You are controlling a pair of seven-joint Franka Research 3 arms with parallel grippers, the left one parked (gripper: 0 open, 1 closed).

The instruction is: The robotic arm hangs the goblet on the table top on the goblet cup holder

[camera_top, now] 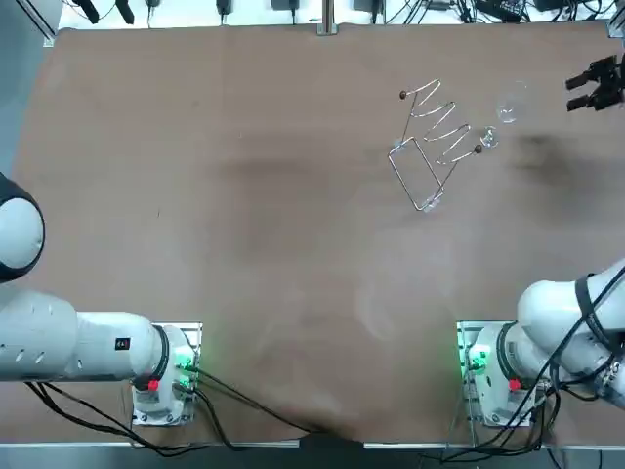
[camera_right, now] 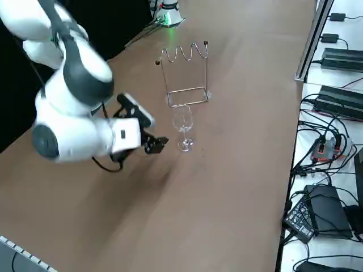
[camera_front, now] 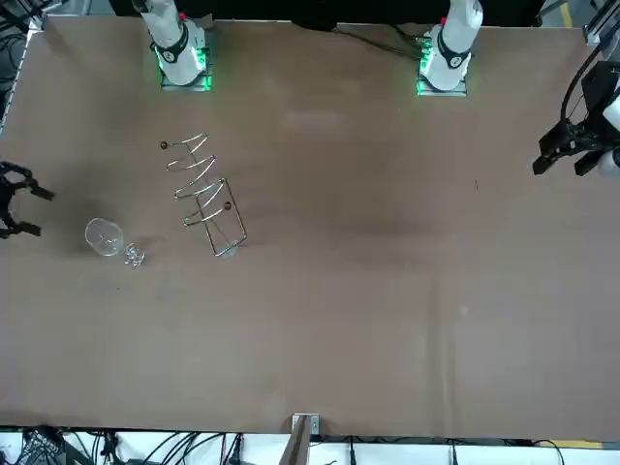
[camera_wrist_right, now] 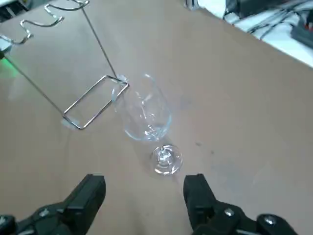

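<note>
A clear glass goblet (camera_top: 508, 107) stands upright on the brown table (camera_top: 244, 195), just to the right of a wire goblet rack (camera_top: 430, 147) with a wavy top rail and a rectangular foot. My right gripper (camera_top: 570, 94) hovers at the table's far right edge, open, nothing between its fingers, pointing toward the goblet a short gap away. From the side, the goblet (camera_right: 183, 122) stands between the gripper (camera_right: 159, 144) and the rack (camera_right: 184, 73). In the wrist view the goblet (camera_wrist_right: 146, 110) stands ahead of the gripper (camera_wrist_right: 144, 188), its foot nearest, with the rack (camera_wrist_right: 101, 46) behind it.
The rack (camera_front: 203, 194) and goblet (camera_front: 102, 235) share one corner of the table. Cables, power bricks and a metal rail (camera_right: 309, 39) run along the table's far edge. The parked arm's gripper (camera_front: 572, 155) hangs at the opposite side.
</note>
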